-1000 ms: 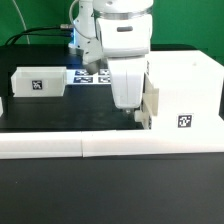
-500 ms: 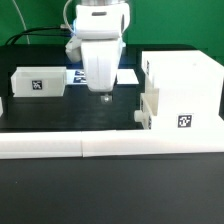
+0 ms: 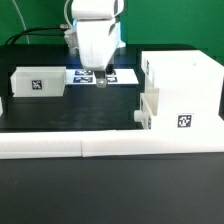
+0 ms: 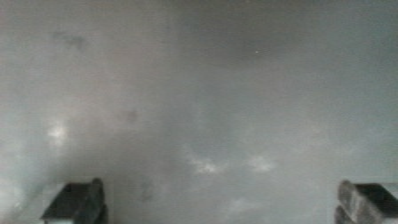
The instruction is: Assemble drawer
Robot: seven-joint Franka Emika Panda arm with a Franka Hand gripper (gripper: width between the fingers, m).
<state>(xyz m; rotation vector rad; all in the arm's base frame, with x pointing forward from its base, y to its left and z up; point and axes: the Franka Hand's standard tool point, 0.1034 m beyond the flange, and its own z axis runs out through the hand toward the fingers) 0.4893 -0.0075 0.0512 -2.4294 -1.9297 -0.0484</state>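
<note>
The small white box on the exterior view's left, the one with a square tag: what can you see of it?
The small white box is low and long and looks like smooth plastic. It has a black-and-white square tag on the side facing the camera. It sits flat and level on the dark table, at the exterior view's left. Only the table touches it; the robot arm is well apart from it.

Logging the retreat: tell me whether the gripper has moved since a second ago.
Yes. The gripper has pulled away from the drawer shell, toward the exterior view's left and higher in frame, now overlapping the marker board.
</note>
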